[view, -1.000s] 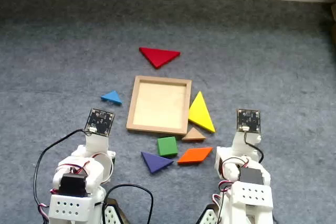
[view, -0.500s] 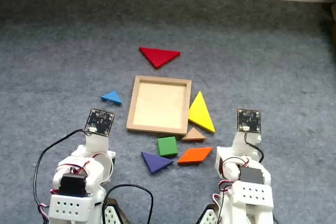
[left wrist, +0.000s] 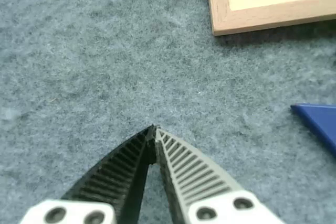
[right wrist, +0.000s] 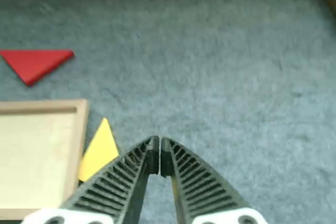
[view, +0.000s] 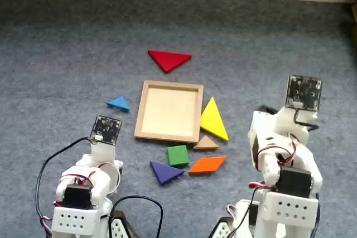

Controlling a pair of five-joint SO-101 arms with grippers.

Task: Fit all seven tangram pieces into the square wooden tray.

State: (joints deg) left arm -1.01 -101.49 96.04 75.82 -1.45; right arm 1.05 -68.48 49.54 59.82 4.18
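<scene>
The square wooden tray (view: 139, 116) lies empty mid-carpet. Around it are a red triangle (view: 169, 59) beyond its far edge, a small blue triangle (view: 119, 103) to its left and a yellow triangle (view: 212, 119) against its right side. In front lie a small tan triangle (view: 206, 143), a green square (view: 177, 155), a purple triangle (view: 165, 171) and an orange parallelogram (view: 207, 164). My left gripper (left wrist: 154, 129) is shut and empty, low over bare carpet near the tray's corner (left wrist: 247, 17). My right gripper (right wrist: 159, 141) is shut and empty, raised to the right of the yellow triangle (right wrist: 100, 148).
Grey carpet covers the whole work area, with a pale wall along the far edge. The left arm (view: 89, 182) sits folded at the front left. The right arm (view: 284, 149) stands taller at the front right. Open carpet lies right of the tray and behind the red triangle.
The right arm has lifted and swung forward and to the right, its wrist now higher and farther from its base. The left arm and all pieces are unmoved.
</scene>
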